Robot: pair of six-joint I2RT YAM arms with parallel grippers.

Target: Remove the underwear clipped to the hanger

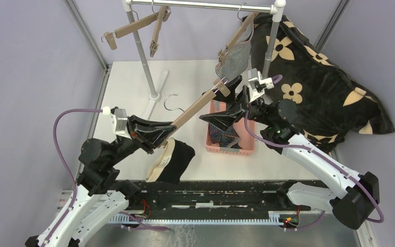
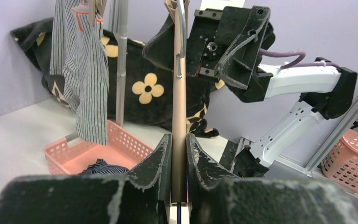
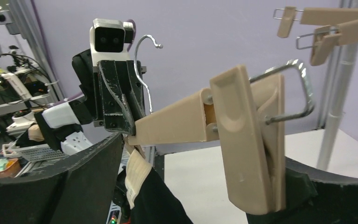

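My left gripper (image 1: 154, 133) is shut on the bar of a tan wooden hanger (image 1: 198, 107) and holds it tilted above the table; the bar sits between its fingers in the left wrist view (image 2: 179, 154). The black underwear with beige waistband (image 1: 174, 159) hangs from the hanger's lower end and also shows in the right wrist view (image 3: 142, 179). My right gripper (image 1: 229, 100) is open, its jaws wide around the hanger's upper end clip (image 3: 249, 149), which holds no cloth. The grey-and-white striped underwear (image 1: 236, 59) hangs clipped on a second hanger on the rail. The navy striped underwear (image 1: 226, 138) lies in the pink basket (image 1: 211, 146).
A white clothes rack (image 1: 144, 56) stands at the back with an empty tan hanger (image 1: 139, 24) on its rail. The big black flower-print cushion (image 1: 319, 98) fills the right side behind my right arm. Purple walls close in the table.
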